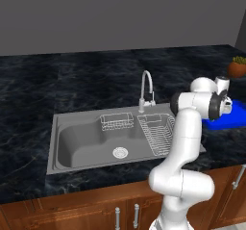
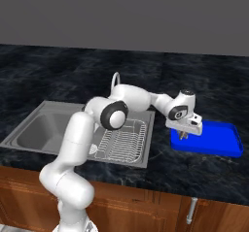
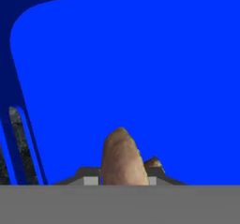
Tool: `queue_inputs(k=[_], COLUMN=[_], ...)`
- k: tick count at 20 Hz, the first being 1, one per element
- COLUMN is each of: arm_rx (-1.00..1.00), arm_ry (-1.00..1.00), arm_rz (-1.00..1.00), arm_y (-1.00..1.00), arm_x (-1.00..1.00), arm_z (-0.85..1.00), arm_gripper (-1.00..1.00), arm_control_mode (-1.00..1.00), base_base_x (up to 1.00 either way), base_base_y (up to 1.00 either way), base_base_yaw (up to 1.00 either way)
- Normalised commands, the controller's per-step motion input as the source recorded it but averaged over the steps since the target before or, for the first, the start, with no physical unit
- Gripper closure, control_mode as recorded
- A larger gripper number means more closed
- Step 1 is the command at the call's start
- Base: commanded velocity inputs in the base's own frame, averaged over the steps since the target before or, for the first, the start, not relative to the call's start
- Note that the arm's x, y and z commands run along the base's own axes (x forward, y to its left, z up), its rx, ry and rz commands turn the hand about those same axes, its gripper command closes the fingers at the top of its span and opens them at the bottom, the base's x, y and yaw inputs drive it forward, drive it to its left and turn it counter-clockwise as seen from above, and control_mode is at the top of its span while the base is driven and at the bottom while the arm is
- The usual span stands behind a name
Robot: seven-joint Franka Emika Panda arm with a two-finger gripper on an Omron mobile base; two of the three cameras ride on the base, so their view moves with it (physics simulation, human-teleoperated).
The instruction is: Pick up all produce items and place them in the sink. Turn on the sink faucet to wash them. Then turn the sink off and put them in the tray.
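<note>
Dark marbled stone runs across the whole bench, with the grey sink set into it at the middle left of the left base view and the tray lying flat at the right of the right base view, just beside the sink's right rim. Your hand hangs over the near left end of that tray, at centre right of the right base view, pointing down. It is narrowed onto the produce item, a dull-brown lump that stands up between the finger tips at the bottom centre of the hand view, its long axis running along the line of the hand. What matters for your next move, as I judge it, is that the tray floor lies straight ahead of the lump, blue floor spreading across the hand view, with the tray's rim and a strip of bench at the far left edge. So the drop point is directly below you, inside the rim; whether the lump already touches the floor I cannot tell.
</note>
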Motion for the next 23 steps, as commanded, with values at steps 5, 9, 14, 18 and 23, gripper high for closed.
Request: queue_inputs(k=[5, 9, 14, 18, 23], arm_rx=[0.00, -0.01, -0.05, -0.06, -0.05], arm_ry=[0.00, 0.00, 0.00, 0.00, -0.01], arm_rz=[0.00, -0.05, -0.04, -0.03, -0.05], arm_y=[-0.03, 0.00, 0.06, 0.16, 0.22], arm_x=[0.01, -0.13, -0.29, -0.29, -0.54], arm_z=[-0.01, 0.19, 0.36, 0.43, 0.37], arm_gripper=[-1.00, -1.00, -1.00, -1.00, -1.00], arm_control_mode=[-1.00, -1.00, -1.00, -1.00, -1.00], base_base_x=[0.00, 0.00, 0.00, 0.00, 0.00], base_base_y=[0.00, 0.00, 0.00, 0.00, 0.00], base_base_yaw=[0.00, 0.00, 0.00, 0.00, 0.00])
